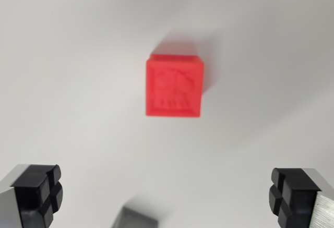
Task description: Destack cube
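White and featureless, the table (62,56) fills everything I can see from the wrist camera, with soft shadow and no other clutter apart from a small grey shape (134,218) at the bottom edge of the view, too blurred for me to name. My hand (167,194) is spread wide, its two black-padded fingertips (39,194) showing at the lower corners of the picture, and it has hold of nothing. The red cube (174,86) sits ahead of the hand and roughly on its centreline, well apart from both pads, with an embossed figure on its top face. I see a little of one side wall along the cube's top edge in the wrist view and a shadow beyond it, but I cannot tell from this angle whether a second cube lies beneath it, so I am treating this as the top of the stack. I judge the cube to be light, rigid plastic with smooth, somewhat slippery walls; it should not deform or break, though a hard nudge could push it off whatever it rests on. I would take it by the two opposite side walls that face my pads, gripping around mid-height. The hand looks down nearly straight at the table, held above the cube and set back from it, its opening already much wider than the cube.
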Robot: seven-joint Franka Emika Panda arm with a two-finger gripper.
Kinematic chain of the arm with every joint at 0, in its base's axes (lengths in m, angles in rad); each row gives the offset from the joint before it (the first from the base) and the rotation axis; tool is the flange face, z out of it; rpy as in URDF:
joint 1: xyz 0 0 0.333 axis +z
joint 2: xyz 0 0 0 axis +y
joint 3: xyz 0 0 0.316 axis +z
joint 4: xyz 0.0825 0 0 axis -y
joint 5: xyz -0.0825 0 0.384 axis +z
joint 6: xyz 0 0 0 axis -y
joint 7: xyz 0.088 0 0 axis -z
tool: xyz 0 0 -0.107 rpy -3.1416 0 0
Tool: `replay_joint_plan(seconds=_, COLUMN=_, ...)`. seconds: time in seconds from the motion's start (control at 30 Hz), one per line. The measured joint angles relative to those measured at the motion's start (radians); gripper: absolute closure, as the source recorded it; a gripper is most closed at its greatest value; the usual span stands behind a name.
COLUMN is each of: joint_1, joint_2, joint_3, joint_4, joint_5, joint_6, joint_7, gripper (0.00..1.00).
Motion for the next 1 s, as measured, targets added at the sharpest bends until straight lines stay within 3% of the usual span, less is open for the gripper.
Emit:
replay_joint_plan(seconds=0.37, joint_1=0.000, joint_2=-0.065, joint_3=0.000, joint_4=0.037, joint_5=-0.011, joint_6=-0.100, joint_7=0.008, gripper=0.00)
replay_joint_plan(seconds=1.0, joint_1=0.000, joint_2=-0.122, joint_3=-0.001, joint_4=0.097, joint_5=-0.019, joint_6=-0.219, joint_7=0.014, gripper=0.00)
